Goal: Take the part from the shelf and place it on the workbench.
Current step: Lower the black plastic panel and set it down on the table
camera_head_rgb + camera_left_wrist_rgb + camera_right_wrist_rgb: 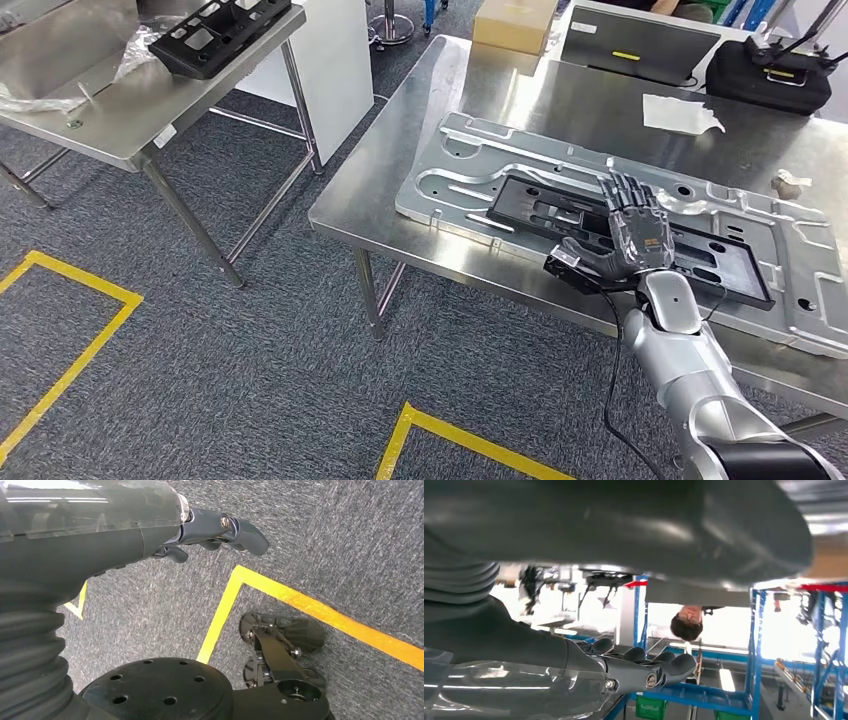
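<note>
The steel tabletop (430,120) of the workbench carries a big grey metal panel (800,260), and on this panel lies the black frame part (540,205), flat and inside the panel's outline. The part is therefore on the workbench, so I judge the placing to be nearly finished or finished. What seems to remain is only to take the hand away.

The right hand (632,232) is over the middle of the part, palm down, with the fingers (625,190) stretched out and spread apart. Whether they touch the part or are just above it I cannot tell, but they do not close around anything.

A second tabletop (100,110) stands well apart and carries another black part (215,35).

The left hand (200,532) hangs over the grey carpet, near a yellow floor line (320,612). Its fingers (245,532) are a little bent and hold nothing.
</note>
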Robot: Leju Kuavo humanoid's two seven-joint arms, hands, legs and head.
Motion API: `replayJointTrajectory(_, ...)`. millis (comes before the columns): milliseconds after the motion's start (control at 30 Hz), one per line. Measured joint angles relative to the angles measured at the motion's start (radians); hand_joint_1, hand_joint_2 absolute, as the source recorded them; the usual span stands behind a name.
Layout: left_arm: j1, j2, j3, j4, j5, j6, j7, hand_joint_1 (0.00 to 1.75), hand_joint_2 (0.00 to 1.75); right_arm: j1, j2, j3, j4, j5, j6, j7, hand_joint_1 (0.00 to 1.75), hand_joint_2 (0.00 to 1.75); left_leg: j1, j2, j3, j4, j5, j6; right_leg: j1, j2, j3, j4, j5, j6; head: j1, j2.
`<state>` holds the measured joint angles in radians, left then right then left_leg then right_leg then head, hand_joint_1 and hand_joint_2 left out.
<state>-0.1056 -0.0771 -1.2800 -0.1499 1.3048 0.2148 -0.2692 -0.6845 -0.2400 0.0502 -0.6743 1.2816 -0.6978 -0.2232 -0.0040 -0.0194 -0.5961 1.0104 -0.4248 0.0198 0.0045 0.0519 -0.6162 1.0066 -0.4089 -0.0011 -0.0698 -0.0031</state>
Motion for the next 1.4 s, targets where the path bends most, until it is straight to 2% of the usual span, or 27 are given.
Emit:
replayJointTrajectory(100,0.001,0.000,0.000,0.000,0.005,-0.020,-0.004,0.00,1.75,-0.042,-0.006,-0.018,-0.012,-0.269,0.094,-0.102,0.00,0.00,0.000,0.000,0.000,0.000,0.000,0.000,0.000,0.000,0.000,0.000,0.000,0.000,0.000,0.000)
replayJointTrajectory(267,0.005,0.000,-0.002,0.000,0.013,-0.031,-0.017,0.00,1.75,-0.112,-0.042,-0.023,-0.077,-0.616,0.295,-0.157,0.00,0.00,-0.001,-0.001,0.000,0.000,0.000,0.000,-0.001,-0.001,0.000,0.000,0.000,0.000,0.000,0.000)
replayJointTrajectory(367,0.007,0.001,-0.002,0.000,0.026,-0.033,-0.040,0.00,1.75,-0.153,-0.090,-0.019,-0.153,-0.869,0.428,-0.149,0.00,0.00,-0.002,-0.003,0.000,0.000,0.001,0.001,-0.001,-0.003,0.000,0.000,0.000,0.000,0.000,0.000)
replayJointTrajectory(433,0.009,0.003,-0.002,0.000,0.035,-0.032,-0.053,0.00,1.75,-0.182,-0.135,-0.015,-0.223,-0.992,0.473,-0.119,0.00,0.00,-0.002,-0.004,-0.001,0.000,0.001,0.001,-0.001,-0.005,0.000,0.000,0.000,0.001,0.000,0.000)
replayJointTrajectory(500,0.010,0.005,-0.002,0.000,0.036,-0.032,-0.059,0.00,1.75,-0.194,-0.173,-0.013,-0.297,-1.067,0.488,-0.093,0.00,0.00,-0.001,-0.004,-0.001,0.000,0.000,0.002,-0.001,-0.005,0.000,0.000,-0.001,0.001,0.000,0.000)
replayJointTrajectory(600,0.008,0.007,-0.002,0.000,0.033,-0.033,-0.060,0.00,1.75,-0.179,-0.210,-0.013,-0.392,-1.103,0.485,-0.074,0.00,0.00,-0.001,-0.004,-0.001,0.000,-0.001,0.001,-0.001,-0.004,0.000,0.000,-0.001,0.001,0.000,0.000)
replayJointTrajectory(733,0.004,0.007,-0.002,0.000,0.027,-0.037,-0.060,0.00,1.75,-0.138,-0.233,-0.013,-0.461,-1.102,0.461,-0.072,0.00,0.00,-0.001,-0.004,0.000,0.000,-0.001,0.001,0.000,-0.004,0.000,0.000,-0.002,0.001,0.000,0.000)
replayJointTrajectory(833,0.004,0.005,-0.002,0.000,0.027,-0.039,-0.071,0.00,1.75,-0.063,-0.243,-0.026,-0.514,-1.099,0.444,-0.084,0.00,0.00,-0.001,-0.004,0.000,0.000,-0.001,0.001,0.000,-0.005,0.001,0.000,-0.002,0.001,0.000,0.000)
replayJointTrajectory(967,0.004,0.003,-0.001,0.000,0.043,-0.039,-0.103,0.00,0.00,0.063,-0.245,-0.072,-0.595,-1.083,0.441,-0.097,0.00,0.00,-0.001,-0.004,0.000,0.000,-0.001,0.002,0.000,-0.005,0.001,0.000,-0.002,0.001,0.000,0.000)
replayJointTrajectory(1167,0.004,0.003,-0.001,0.000,0.050,-0.050,-0.126,0.00,0.00,0.177,-0.246,-0.137,-0.676,-1.063,0.465,-0.084,0.00,0.00,-0.003,-0.004,-0.001,0.003,-0.005,0.006,-0.002,-0.004,0.001,-0.001,-0.003,0.003,0.000,0.000)
replayJointTrajectory(1267,0.004,0.003,-0.001,0.000,0.053,-0.053,-0.126,0.00,0.00,0.187,-0.254,-0.160,-0.686,-1.062,0.485,-0.075,0.00,0.00,-0.007,-0.003,-0.001,0.007,-0.008,0.013,-0.006,-0.002,0.002,-0.002,-0.004,0.010,0.000,0.000)
replayJointTrajectory(1333,0.003,0.001,0.000,0.000,0.057,-0.055,-0.127,0.00,0.00,0.195,-0.268,-0.178,-0.696,-1.065,0.493,-0.075,0.00,0.00,-0.004,-0.002,0.003,-0.002,0.000,0.018,-0.006,0.000,0.004,-0.004,-0.001,0.016,0.000,0.000)
replayJointTrajectory(1400,0.003,-0.003,0.000,0.000,0.058,-0.056,-0.128,0.00,0.00,0.210,-0.284,-0.199,-0.712,-1.071,0.498,-0.075,0.00,0.00,0.002,0.003,0.011,-0.021,0.016,0.024,-0.005,-0.011,-0.003,0.018,-0.024,0.025,0.000,0.000)
